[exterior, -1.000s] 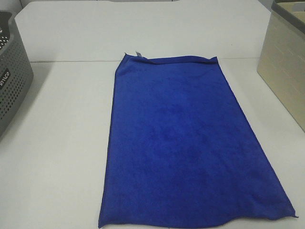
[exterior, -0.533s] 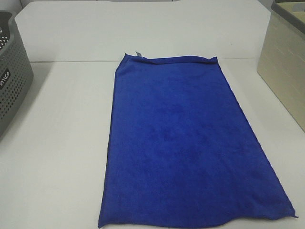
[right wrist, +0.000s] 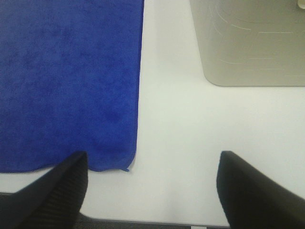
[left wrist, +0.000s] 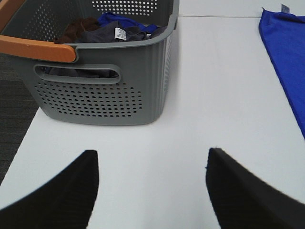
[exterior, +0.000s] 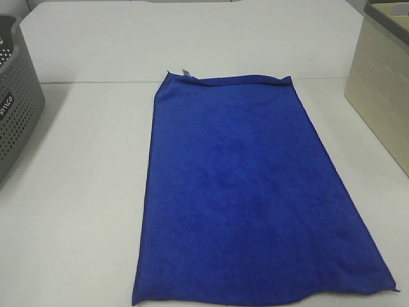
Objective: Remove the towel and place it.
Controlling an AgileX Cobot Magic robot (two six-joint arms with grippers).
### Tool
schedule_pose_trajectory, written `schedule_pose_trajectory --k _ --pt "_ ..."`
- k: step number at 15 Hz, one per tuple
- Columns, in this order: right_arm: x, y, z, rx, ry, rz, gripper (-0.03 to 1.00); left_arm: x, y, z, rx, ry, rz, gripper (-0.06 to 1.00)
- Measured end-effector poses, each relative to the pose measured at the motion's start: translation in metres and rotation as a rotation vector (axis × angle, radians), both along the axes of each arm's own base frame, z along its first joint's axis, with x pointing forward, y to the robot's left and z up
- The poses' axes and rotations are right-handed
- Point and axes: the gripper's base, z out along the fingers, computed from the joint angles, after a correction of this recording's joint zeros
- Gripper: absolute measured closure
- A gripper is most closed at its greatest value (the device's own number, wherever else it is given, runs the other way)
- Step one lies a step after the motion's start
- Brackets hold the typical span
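Observation:
The royal-blue towel [exterior: 249, 192] lies flat and spread out on the white table, its small pale tag [exterior: 185, 71] at the far left corner. Neither arm shows in the exterior high view. In the left wrist view my left gripper [left wrist: 152, 176] stands open over bare table, with the towel's edge [left wrist: 286, 57] off to one side. In the right wrist view my right gripper [right wrist: 152, 176] is open above the table's near edge, one black finger [right wrist: 57, 191] over the towel's near right corner [right wrist: 71, 95]. Nothing is held by either gripper.
A grey perforated laundry basket [left wrist: 105, 90] with an orange handle, holding several cloths, stands at the table's left side [exterior: 16, 102]. A beige bin [exterior: 383, 89] stands at the right, also beside the right gripper [right wrist: 252, 43].

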Motion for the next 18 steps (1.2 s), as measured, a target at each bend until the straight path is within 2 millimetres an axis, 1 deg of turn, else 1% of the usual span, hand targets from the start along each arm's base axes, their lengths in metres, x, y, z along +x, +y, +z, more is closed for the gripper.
schedule_pose_trajectory --k 4,7,10,18 --pt "0.0000 0.0001 0.0000 0.001 0.000 0.001 0.26 0.0001 -0.0010 -0.0001 -0.010 0.000 -0.003 0.33" --pt "0.0004 0.0001 -0.0010 0.002 0.003 0.001 0.26 0.0001 -0.0041 -0.0002 -0.037 -0.002 0.027 0.33" --pt "0.0006 0.0003 -0.0015 0.004 0.005 0.002 0.26 0.0003 -0.0067 -0.0002 -0.063 -0.004 0.014 0.33" --pt "0.0006 0.0008 -0.0015 0.009 0.005 0.005 0.26 0.0003 -0.0067 -0.0002 -0.063 -0.004 0.014 0.33"
